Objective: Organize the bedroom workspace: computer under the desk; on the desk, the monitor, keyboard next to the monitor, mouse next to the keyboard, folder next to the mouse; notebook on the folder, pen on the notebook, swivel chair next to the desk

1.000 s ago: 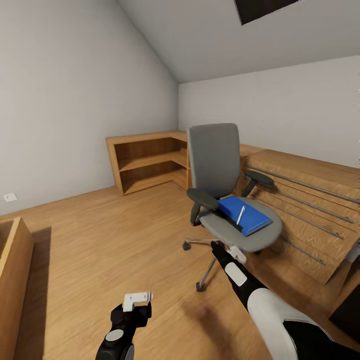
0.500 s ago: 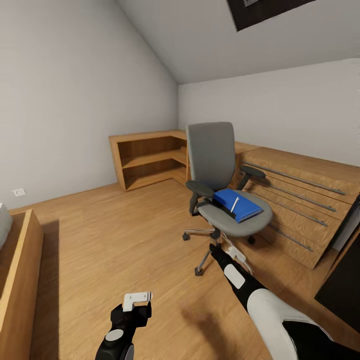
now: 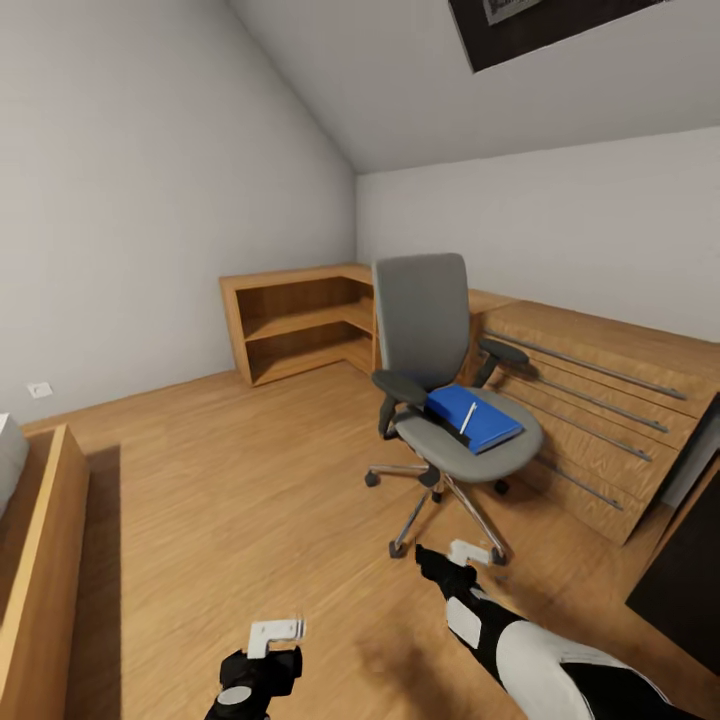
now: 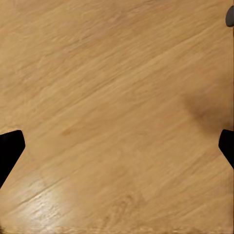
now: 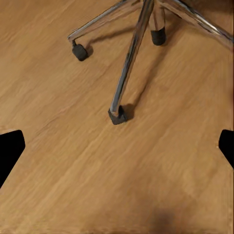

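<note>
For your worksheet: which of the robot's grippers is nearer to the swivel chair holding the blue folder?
Right. The right gripper hangs just in front of the swivel chair, close to its star base. The left gripper hangs lower in the head view, over bare wooden floor, well short of the chair.

Our left arm (image 3: 245,685) is black at the wrist, with a round grey disc set into it and a small white angular block on top near the gripper. Our right arm (image 3: 520,655) is a black sleeve that widens into a smooth white shell toward the shoulder, with a white rounded patch on the forearm and a white block by the wrist. In both wrist views our fingertips (image 5: 10,146) are plain black wedges.
</note>
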